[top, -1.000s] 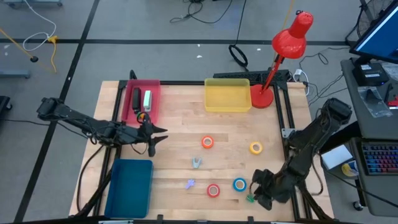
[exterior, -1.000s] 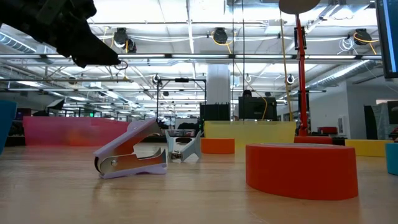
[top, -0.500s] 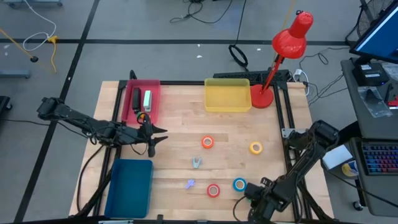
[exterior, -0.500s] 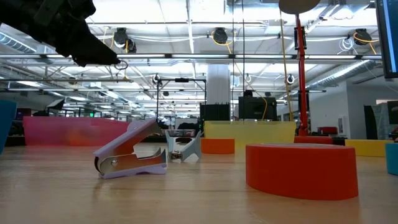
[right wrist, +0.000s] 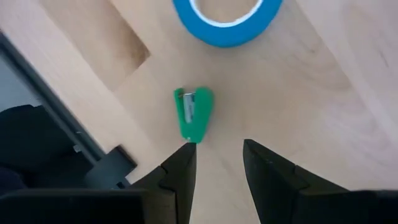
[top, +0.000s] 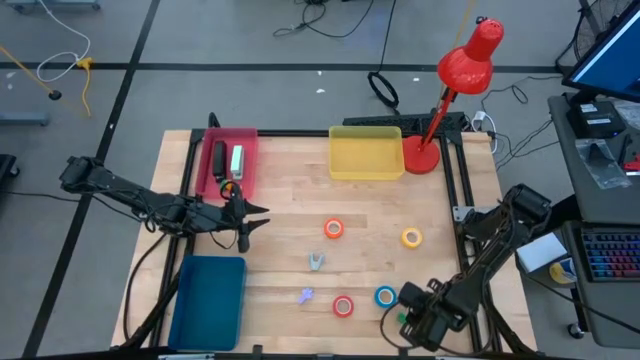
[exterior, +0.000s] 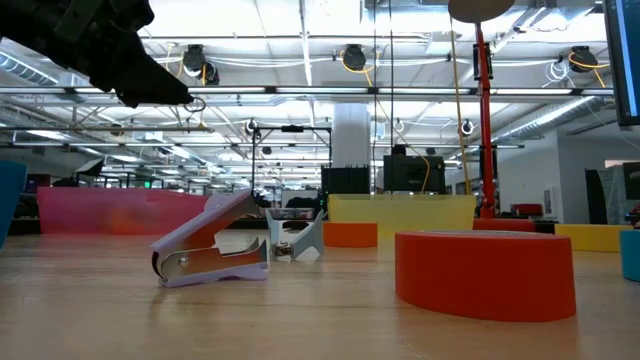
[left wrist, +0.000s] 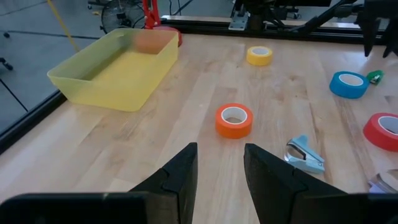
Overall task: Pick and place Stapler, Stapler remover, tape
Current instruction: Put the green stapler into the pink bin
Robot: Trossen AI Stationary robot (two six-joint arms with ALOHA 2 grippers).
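Note:
Four tape rolls lie flat on the wooden table: orange-red, yellow, red and blue. A grey-blue staple remover and a lilac one lie between them. A small green stapler lies by the blue tape, near the table's near right corner. My right gripper hovers open just above it, touching nothing. My left gripper waits open over the table beside the pink tray, facing the orange-red tape.
The pink tray holds two staplers. A yellow tray sits at the far edge and a blue tray at the near left. A red desk lamp stands at the far right corner. Black frame rails run along the table's edges.
My right arm has swung and its gripper has shifted toward the table's near edge and slightly left, staying over the green stapler. Nothing on the table has moved.

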